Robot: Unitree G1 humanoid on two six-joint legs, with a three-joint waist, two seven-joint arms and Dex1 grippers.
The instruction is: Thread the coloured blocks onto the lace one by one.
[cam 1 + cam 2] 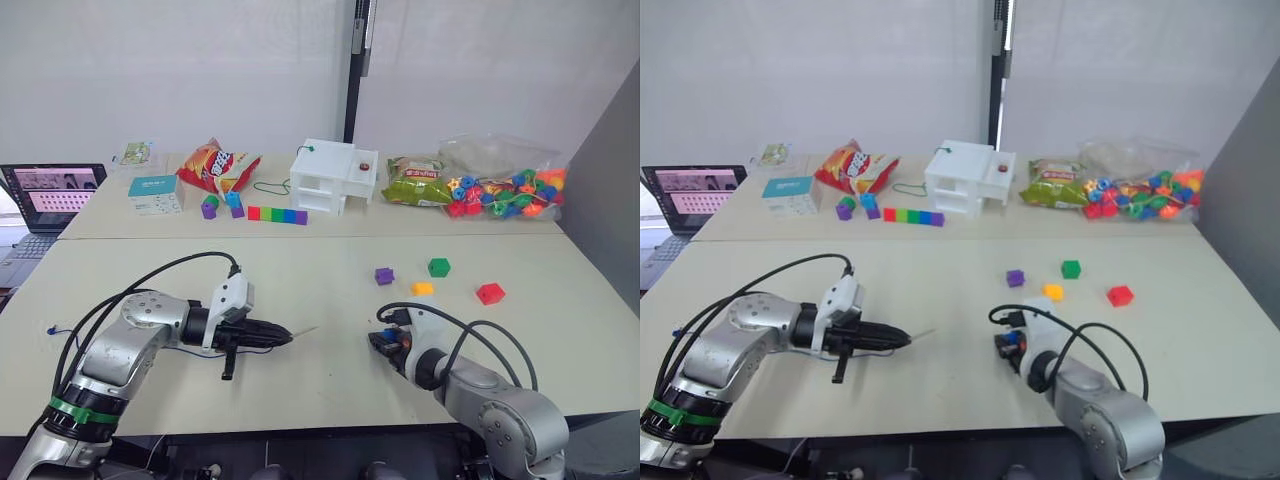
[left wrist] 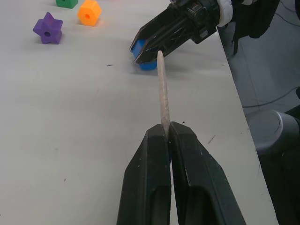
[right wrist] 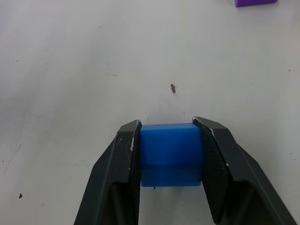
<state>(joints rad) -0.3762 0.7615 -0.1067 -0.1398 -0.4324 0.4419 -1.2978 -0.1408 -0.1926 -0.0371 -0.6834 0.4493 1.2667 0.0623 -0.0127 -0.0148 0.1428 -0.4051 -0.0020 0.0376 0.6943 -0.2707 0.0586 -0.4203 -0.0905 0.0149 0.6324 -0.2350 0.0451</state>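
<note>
Two grips set: lace tip in one, blue block in the other.
Near the front edge of the bench, the left gripper pinches the lace by its stiff pale tip, likely rigid enough to aim; the right gripper clamps the blue block, probably light, hard and slippery. Farther back lie purple, yellow-orange, green and red blocks.
</note>
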